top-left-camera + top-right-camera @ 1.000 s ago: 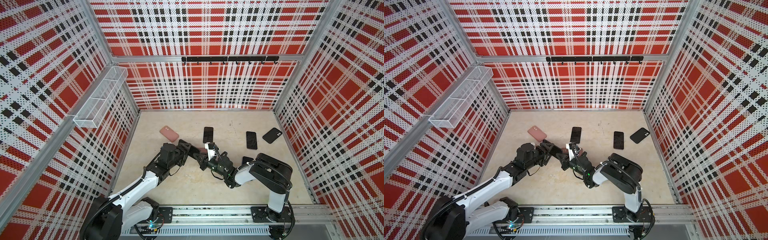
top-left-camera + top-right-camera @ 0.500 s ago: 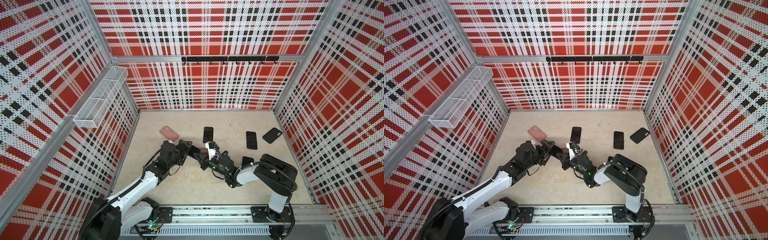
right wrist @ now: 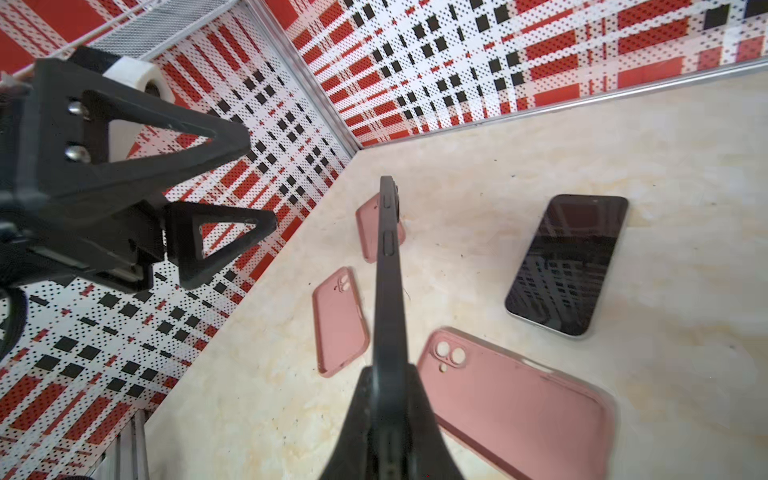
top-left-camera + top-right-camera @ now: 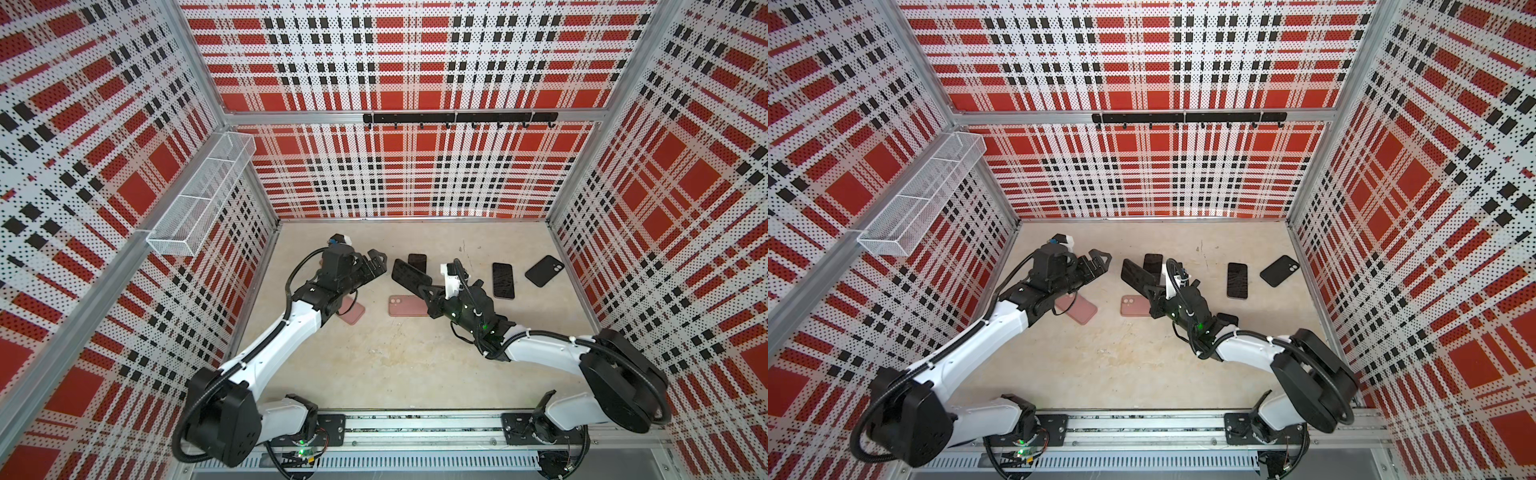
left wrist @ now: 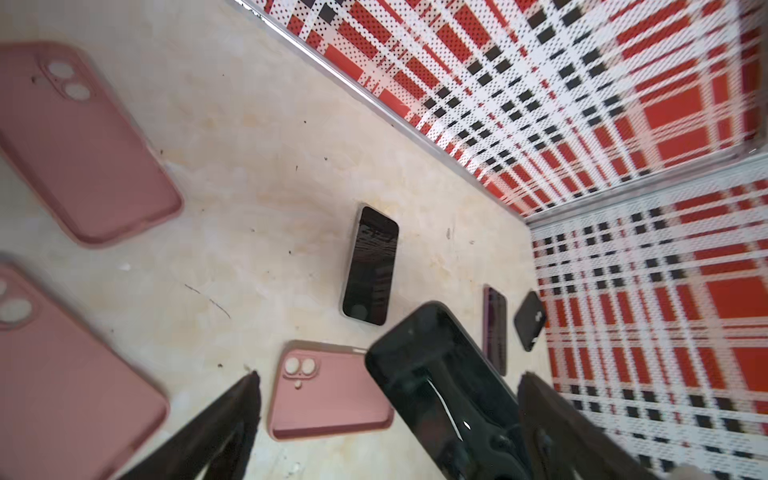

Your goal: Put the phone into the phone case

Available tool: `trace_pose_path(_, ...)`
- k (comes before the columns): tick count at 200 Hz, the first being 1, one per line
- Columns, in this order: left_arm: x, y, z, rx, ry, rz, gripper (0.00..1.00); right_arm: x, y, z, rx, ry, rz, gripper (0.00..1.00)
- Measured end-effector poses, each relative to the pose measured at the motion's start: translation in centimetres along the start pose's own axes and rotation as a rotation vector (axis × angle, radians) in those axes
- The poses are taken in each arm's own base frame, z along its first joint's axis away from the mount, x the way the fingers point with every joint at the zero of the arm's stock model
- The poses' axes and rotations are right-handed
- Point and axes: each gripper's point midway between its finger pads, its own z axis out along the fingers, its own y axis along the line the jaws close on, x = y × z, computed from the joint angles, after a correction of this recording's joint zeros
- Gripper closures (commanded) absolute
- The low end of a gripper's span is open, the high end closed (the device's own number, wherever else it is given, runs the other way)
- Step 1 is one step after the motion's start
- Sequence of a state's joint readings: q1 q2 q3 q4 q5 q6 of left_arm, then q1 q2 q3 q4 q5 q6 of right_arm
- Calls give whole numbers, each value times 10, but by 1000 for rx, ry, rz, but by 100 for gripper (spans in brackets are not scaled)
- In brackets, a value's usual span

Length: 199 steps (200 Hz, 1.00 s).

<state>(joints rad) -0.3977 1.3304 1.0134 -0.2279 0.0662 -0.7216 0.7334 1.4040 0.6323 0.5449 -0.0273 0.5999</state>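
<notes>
The right gripper [image 4: 422, 286] has its jaws clamped on the lower end of a black phone [image 4: 406, 274], a slim rounded slab held off the floor and tilted. Its glossy face mirrors the light in the left wrist view. Its edge, seen end-on in the right wrist view, is duller, with small raised button bumps. Whether a case already covers it cannot be told. The phone hangs above the far edge of a pink case [image 4: 405, 306], a soft-looking matte shell with rounded corners and a raised camera block with two round cut-outs, lying flat on the pale, mottled, stone-like floor [image 4: 395, 365]. Up and to the left of that pink case, the left gripper [image 4: 374, 268] is raised with its jaws wide apart and nothing between them. Its fingers [image 3: 226, 143] are hollow black triangular frames of rough plastic, clear of the phone. A second pink case [image 4: 353, 312] of the same make lies near the first, on its left, partly under the left arm. Just beyond the first pink case, toward the back wall, a glossy dark phone [image 4: 417, 261] lies screen-up. Well to its right lie another dark-screened phone [image 4: 503, 280] and, farther right, a matte black case [image 4: 544, 271].
</notes>
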Motion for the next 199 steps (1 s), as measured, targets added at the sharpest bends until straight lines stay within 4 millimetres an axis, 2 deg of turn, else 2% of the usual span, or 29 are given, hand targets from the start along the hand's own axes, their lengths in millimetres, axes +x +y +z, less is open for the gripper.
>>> trace_pose_path(41, 3, 6, 46, -73, 103, 209, 0, -20, -30, -25, 97, 121, 45, 100)
trace_pose_path(72, 18, 15, 68, -81, 185, 310, 3, -36, -50, -48, 174, 227, 95, 100)
trace_pose_path(95, 35, 20, 77, -57, 260, 352, 6, -35, -61, -63, 198, 314, 135, 100)
trace_pose_path(118, 57, 25, 79, -9, 336, 360, 13, -23, -67, -73, 197, 415, 192, 100)
trace_pose_path(157, 94, 48, 76, 19, 451, 310, 21, 0, -67, -63, 159, 572, 265, 100)
trace_pose_path(199, 108, 58, 78, 18, 492, 294, 27, 17, -67, -42, 103, 664, 340, 100)
